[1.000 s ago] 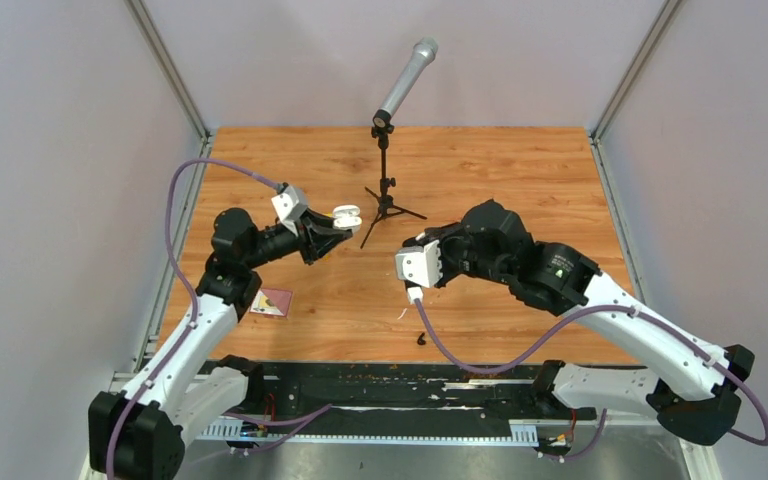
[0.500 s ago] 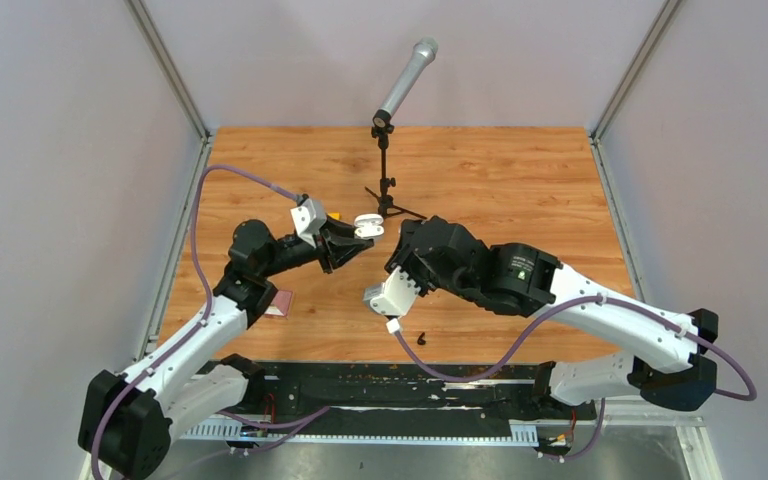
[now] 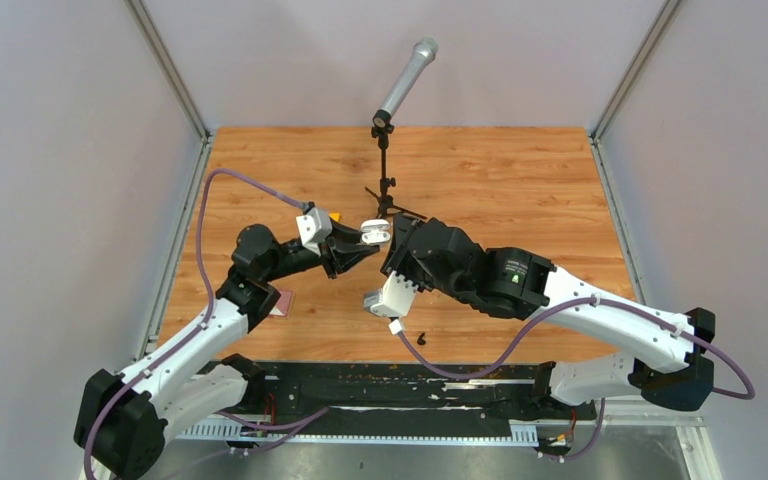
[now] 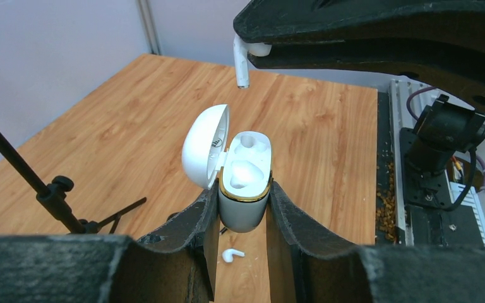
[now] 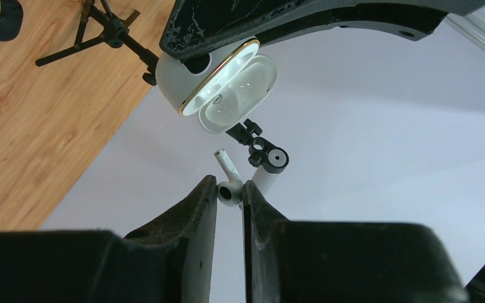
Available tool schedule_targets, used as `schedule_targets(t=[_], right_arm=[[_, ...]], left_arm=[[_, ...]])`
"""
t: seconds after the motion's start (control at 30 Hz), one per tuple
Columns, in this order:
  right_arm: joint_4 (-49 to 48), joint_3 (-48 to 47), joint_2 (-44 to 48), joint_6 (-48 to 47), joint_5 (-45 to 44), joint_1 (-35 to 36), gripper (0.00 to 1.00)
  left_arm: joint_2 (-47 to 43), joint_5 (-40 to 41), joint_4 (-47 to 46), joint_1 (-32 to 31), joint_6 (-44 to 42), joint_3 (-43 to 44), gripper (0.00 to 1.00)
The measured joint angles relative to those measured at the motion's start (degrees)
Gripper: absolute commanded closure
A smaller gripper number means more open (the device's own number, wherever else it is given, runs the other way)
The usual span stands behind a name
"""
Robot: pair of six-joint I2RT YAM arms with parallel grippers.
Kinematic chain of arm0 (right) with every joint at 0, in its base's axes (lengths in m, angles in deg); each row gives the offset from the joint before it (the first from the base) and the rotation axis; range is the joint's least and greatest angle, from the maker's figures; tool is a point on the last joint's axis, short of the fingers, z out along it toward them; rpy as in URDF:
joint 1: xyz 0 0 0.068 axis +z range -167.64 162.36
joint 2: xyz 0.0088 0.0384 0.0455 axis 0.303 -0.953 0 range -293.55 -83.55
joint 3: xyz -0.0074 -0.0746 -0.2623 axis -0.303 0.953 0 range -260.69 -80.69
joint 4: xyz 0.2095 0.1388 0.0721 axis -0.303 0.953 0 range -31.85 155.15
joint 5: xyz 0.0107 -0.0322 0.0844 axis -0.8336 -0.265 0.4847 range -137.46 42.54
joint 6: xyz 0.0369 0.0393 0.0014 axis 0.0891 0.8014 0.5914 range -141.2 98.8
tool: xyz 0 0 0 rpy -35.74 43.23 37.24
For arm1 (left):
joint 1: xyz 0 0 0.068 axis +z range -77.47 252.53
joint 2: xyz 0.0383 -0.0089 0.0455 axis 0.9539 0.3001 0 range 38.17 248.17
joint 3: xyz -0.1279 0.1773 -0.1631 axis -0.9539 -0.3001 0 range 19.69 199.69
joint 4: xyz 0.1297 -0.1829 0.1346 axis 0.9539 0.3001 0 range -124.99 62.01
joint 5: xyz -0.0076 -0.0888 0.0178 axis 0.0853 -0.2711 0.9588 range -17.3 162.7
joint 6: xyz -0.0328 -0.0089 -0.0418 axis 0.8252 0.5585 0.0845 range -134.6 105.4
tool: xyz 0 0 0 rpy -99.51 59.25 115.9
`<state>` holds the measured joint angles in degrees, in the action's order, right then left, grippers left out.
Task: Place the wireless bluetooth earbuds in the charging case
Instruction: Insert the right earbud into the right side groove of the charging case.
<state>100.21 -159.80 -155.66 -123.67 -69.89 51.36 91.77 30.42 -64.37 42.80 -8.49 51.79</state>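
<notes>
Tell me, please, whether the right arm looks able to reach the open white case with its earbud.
Probably yes: the left gripper holds the case open, and the earbud in the right gripper hangs stem-down above, nothing between.

left end effector (image 3: 363, 243): has carried the open charging case (image 3: 373, 232) rightward, toward the middle of the counter (image 3: 520, 170).
right arm (image 3: 600, 310): has swung left and folded in, and its white camera block (image 3: 388, 295) now sits lower and further left.
right end effector (image 3: 392, 247): has closed in on the case, with the white earbud (image 5: 228, 181) pinched and its stem toward the opening.
gap: was well apart, now just beside; apparently not touching.
</notes>
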Motion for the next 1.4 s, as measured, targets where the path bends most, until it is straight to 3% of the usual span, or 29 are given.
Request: schedule_targets(t=[1.4], right_arm=[[-0.7, 0.1, -0.9, -5.6, 4.5, -0.1, 1.0]], left_arm=[[0.0, 0.8, -4.3, -0.2, 3.8, 0.3, 1.0]])
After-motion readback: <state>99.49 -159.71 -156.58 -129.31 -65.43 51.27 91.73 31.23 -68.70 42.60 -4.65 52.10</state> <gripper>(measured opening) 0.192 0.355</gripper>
